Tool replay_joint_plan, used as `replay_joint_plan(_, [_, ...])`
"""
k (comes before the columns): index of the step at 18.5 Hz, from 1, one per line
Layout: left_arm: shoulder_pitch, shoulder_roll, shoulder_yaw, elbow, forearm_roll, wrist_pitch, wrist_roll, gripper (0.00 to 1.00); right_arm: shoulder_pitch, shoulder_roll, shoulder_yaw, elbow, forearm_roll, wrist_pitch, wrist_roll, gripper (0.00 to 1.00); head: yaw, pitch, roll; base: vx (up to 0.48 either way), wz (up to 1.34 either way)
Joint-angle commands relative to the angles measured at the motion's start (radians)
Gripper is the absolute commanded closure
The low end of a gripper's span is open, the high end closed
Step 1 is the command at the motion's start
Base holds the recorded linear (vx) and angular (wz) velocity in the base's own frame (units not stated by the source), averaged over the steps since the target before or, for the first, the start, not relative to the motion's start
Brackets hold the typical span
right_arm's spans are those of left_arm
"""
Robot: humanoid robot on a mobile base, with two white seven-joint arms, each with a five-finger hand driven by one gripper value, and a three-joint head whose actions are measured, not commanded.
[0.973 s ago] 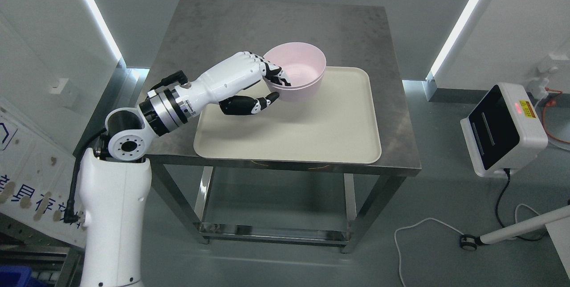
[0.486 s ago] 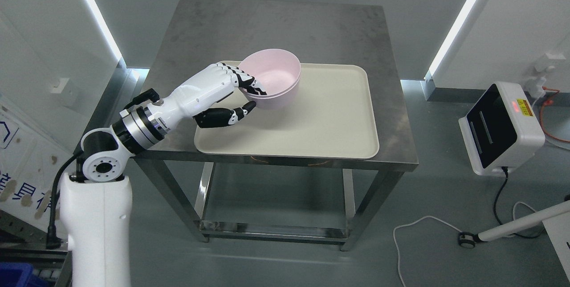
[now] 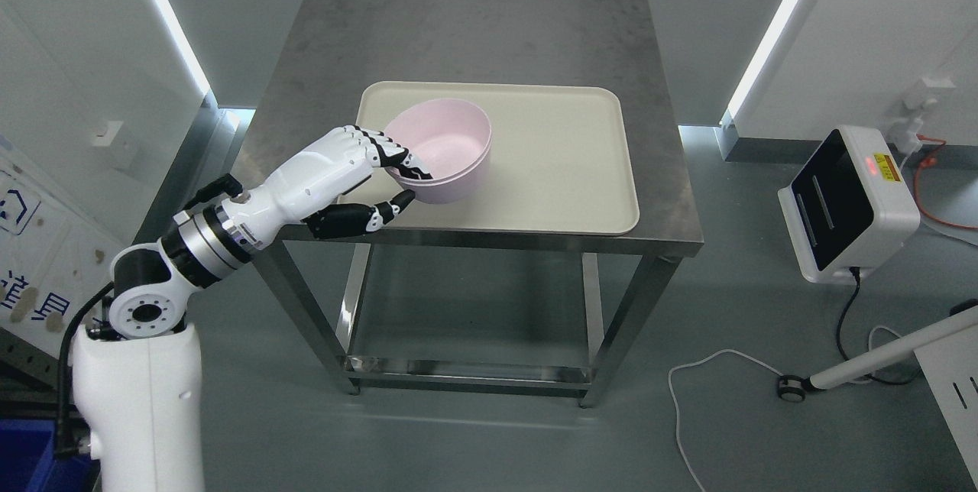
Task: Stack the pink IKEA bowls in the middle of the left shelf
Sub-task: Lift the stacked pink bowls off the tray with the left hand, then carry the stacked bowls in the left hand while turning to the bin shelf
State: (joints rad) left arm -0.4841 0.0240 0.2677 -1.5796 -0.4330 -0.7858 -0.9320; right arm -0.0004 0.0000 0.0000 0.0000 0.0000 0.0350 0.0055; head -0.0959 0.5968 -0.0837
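The left hand (image 3: 367, 182) pinches the nested pink bowls (image 3: 442, 150) by their near-left rim, bowls jutting rightward above the tray (image 3: 565, 163).

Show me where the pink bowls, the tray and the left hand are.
pink bowls (image 3: 451, 142): head view, inner wall.
tray (image 3: 558, 163): head view, bare flat middle.
left hand (image 3: 348, 171): head view, back of hand.

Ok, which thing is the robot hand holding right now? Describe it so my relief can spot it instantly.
Find the steel table with the cream tray on it. At the tray's left end, the left robot hand grips the rim of the pink bowls, two nested together: the only pink, round thing there.
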Motion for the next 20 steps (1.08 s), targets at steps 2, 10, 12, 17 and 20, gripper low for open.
replay_joint_plan(2, [0.022, 0.034, 0.059, -0.025, 0.042, 0.000, -0.002, 0.96, 0.030, -0.017, -0.012, -0.034, 0.000, -0.001, 0.001, 0.00, 0.0000, 0.000, 0.000, -0.200, -0.01])
replay_joint_plan(10, [0.053, 0.037, 0.062, -0.025, 0.040, 0.000, -0.007, 0.96, 0.030, -0.017, -0.011, -0.034, 0.000, -0.001, 0.001, 0.00, 0.0000, 0.000, 0.000, -0.271, -0.05])
replay_joint_plan(12, [0.059, 0.037, 0.071, -0.025, 0.042, 0.000, -0.007, 0.96, 0.030, -0.017, -0.011, -0.034, 0.000, 0.000, 0.001, 0.00, 0.0000, 0.000, 0.000, -0.293, -0.02])
replay_joint_plan(17, [0.061, 0.047, 0.076, -0.025, 0.040, 0.000, -0.007, 0.96, 0.030, -0.017, -0.011, -0.034, 0.000, -0.001, 0.001, 0.00, 0.0000, 0.000, 0.000, -0.306, 0.03])
replay_joint_plan(20, [0.059, 0.047, 0.076, -0.025, 0.042, 0.000, -0.007, 0.96, 0.030, -0.017, -0.011, -0.034, 0.000, 0.000, 0.001, 0.00, 0.0000, 0.000, 0.000, -0.337, 0.19])
